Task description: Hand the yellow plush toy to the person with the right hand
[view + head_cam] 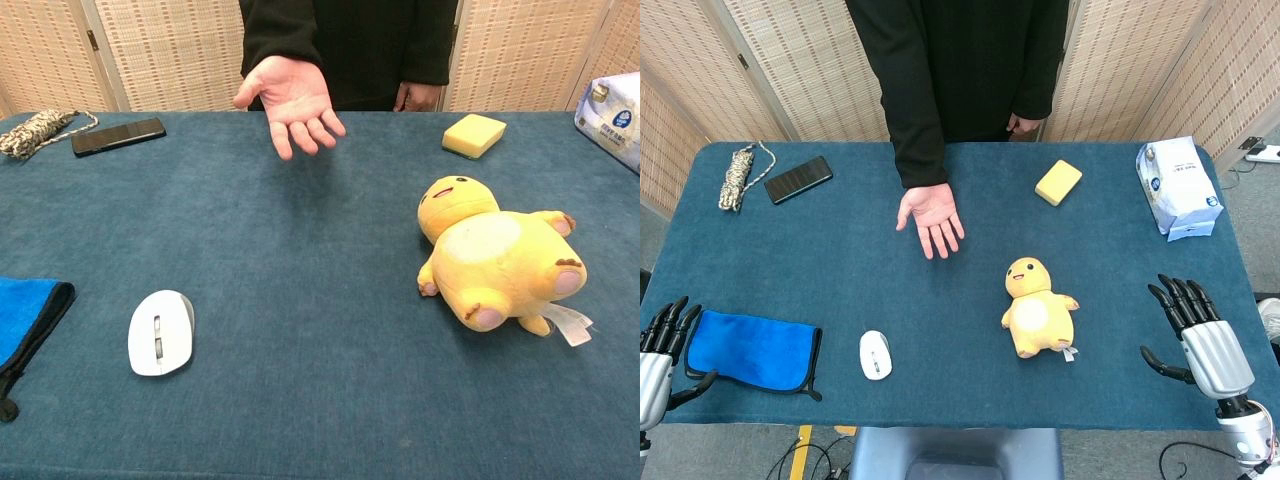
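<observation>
The yellow plush toy (pixel 1036 308) (pixel 496 256) lies on its back on the blue table, right of the middle, head pointing away from me. My right hand (pixel 1198 338) hovers at the table's right front edge, to the right of the toy and apart from it, fingers spread and holding nothing. My left hand (pixel 662 352) is at the left front corner, fingers apart and empty. Neither hand shows in the chest view. The person's open palm (pixel 931 215) (pixel 290 102) is held out over the far middle of the table.
A white mouse (pixel 875 354) (pixel 160 332) lies near the front middle, a blue cloth (pixel 752 350) at front left. A phone (pixel 798 178) and rope bundle (pixel 736 178) sit far left. A yellow sponge (pixel 1058 182) and a tissue pack (pixel 1178 186) are far right.
</observation>
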`<action>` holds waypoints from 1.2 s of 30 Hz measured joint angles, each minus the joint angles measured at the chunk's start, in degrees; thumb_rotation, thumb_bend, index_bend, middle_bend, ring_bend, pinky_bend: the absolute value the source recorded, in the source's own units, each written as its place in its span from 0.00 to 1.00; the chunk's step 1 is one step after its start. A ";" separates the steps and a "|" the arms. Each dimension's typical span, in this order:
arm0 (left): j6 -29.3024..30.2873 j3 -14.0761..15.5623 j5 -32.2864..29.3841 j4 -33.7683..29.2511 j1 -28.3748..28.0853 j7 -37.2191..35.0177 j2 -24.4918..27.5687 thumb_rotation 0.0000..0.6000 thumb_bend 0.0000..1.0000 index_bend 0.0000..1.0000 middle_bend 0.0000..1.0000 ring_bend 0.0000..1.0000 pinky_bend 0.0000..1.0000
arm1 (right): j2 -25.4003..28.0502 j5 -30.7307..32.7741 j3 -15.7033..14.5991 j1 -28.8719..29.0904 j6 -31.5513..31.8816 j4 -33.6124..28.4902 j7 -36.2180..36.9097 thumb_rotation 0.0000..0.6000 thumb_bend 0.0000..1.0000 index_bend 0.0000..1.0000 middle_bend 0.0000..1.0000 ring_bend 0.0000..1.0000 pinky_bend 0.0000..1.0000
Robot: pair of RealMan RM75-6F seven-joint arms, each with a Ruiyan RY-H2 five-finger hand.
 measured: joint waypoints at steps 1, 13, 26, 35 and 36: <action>0.01 -0.05 -0.10 -0.01 0.01 -0.01 0.00 1.00 0.24 0.00 0.05 0.07 0.26 | 0.00 0.11 0.03 0.07 -0.22 0.01 -0.02 1.00 0.23 0.00 0.00 0.00 0.00; -0.50 0.07 0.20 -0.05 -0.37 -0.46 0.14 1.00 0.24 0.00 0.05 0.07 0.26 | 1.40 -1.78 -2.12 1.83 -4.79 -0.69 3.68 1.00 0.22 0.00 0.00 0.00 0.00; 2.64 0.19 1.08 -0.30 1.04 -3.07 1.19 1.00 0.24 0.00 0.05 0.07 0.26 | -7.09 1.89 -0.42 9.28 -17.84 3.33 3.82 1.00 0.20 0.00 0.00 0.00 0.00; 3.37 0.14 1.21 0.08 1.40 -4.64 1.72 1.00 0.24 0.00 0.05 0.07 0.26 | -14.87 6.45 0.48 13.81 -25.90 11.58 7.15 1.00 0.20 0.00 0.00 0.00 0.00; 3.41 0.14 1.28 0.08 1.41 -4.66 1.72 1.00 0.24 0.00 0.05 0.07 0.26 | -15.99 6.45 0.46 14.24 -26.31 13.04 8.17 1.00 0.20 0.00 0.00 0.00 0.00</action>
